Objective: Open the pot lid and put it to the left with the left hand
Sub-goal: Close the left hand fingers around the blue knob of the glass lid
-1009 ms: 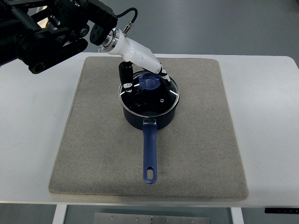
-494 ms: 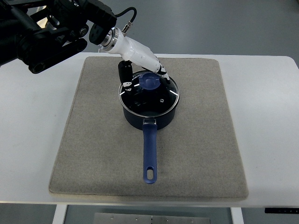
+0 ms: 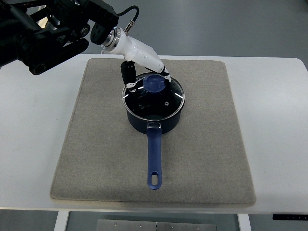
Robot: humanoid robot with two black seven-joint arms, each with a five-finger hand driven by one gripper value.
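A dark blue pot [image 3: 144, 126] stands on the grey mat [image 3: 96, 144], its long blue handle [image 3: 154, 156] pointing toward the near edge. A glass lid [image 3: 161, 102] with a blue knob [image 3: 154, 84] covers the pot. My left hand [image 3: 147, 77], white with black fingers, reaches in from the upper left. A black finger [image 3: 127, 75] stands left of the knob and the others curl at its right, so the hand is still open around the knob. The lid sits flat on the pot. My right hand is out of view.
The mat lies on a white table [image 3: 274, 120]. Bare mat stretches to the left [image 3: 91, 110] and right of the pot. My black left arm [image 3: 43, 33] fills the upper left corner, with a cable [image 3: 129, 17] looping above the wrist.
My left hand and the lid's knob are in about the same place as before. The pot has not moved.
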